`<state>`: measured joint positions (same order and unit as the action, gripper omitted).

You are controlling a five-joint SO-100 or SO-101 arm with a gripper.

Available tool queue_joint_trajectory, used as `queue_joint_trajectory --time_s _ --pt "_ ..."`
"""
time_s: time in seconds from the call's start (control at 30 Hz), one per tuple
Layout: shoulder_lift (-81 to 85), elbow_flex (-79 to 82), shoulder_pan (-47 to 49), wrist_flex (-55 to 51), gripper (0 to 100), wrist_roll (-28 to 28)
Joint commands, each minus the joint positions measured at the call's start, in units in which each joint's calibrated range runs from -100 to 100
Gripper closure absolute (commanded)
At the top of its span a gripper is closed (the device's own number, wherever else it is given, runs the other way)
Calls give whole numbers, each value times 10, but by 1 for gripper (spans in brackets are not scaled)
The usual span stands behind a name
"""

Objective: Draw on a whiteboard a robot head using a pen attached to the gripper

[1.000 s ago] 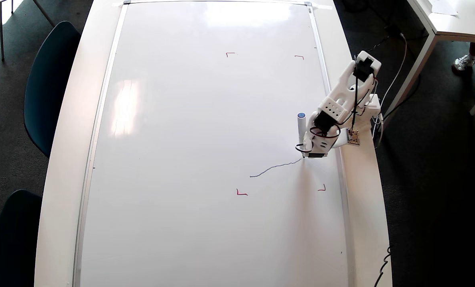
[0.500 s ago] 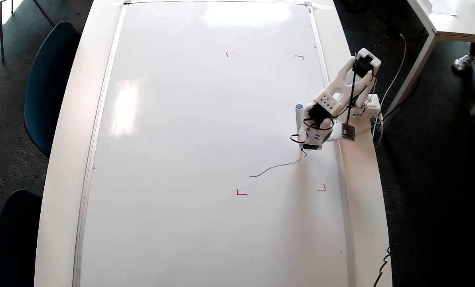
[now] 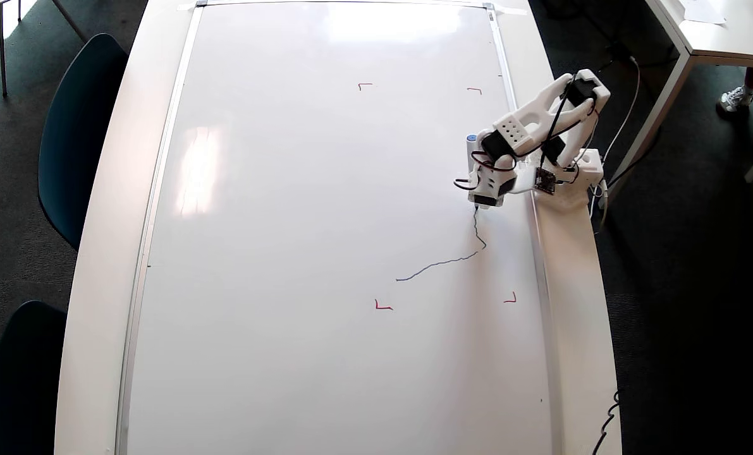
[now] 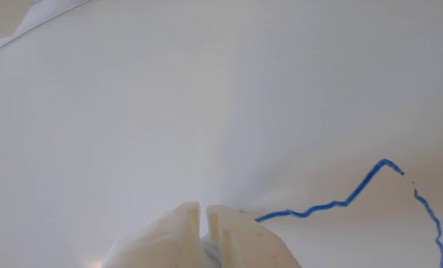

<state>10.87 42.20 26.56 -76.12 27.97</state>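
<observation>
Overhead view: the whiteboard (image 3: 325, 253) covers most of the long white counter (image 3: 104, 208), and the small white arm reaches onto it from its base on the counter's right rim. The gripper (image 3: 477, 203) hangs over the board close to the right frame, roughly midway between the upper-right red corner mark (image 3: 475, 90) and the lower-right red corner mark (image 3: 511, 299). The pen (image 3: 471, 149) is clamped in it, its blue cap end showing just beyond the wrist on the side toward the upper mark, and its tip appears to meet the board at the gripper's lower edge. So far the robot head (image 3: 452, 256) is only a thin, wobbly blue line: from the pen tip it runs toward the lower-right mark, bends, then slants away to the left, ending above the lower-left red corner mark (image 3: 382, 306). In the wrist view the two white fingers (image 4: 184, 227) stand nearly together with only a narrow slit between them, clenched on the pen, which is barely visible there, and the blue line (image 4: 318, 206) leaves from just beside them, climbs to a sharp corner and drops away at the right edge.
</observation>
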Motion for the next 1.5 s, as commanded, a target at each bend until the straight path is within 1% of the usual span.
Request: queue_joint_trajectory --time_s 0.0,0.4,1.0,1.23,1.4,1.47 --pt "38 36 -35 3 99 20" --pt "97 93 -162 3 99 81" --pt "98 86 -364 1 99 176" --pt "97 69 -405 2 99 198" --pt "91 69 -403 4 99 202" --pt "90 69 -401 34 99 200"
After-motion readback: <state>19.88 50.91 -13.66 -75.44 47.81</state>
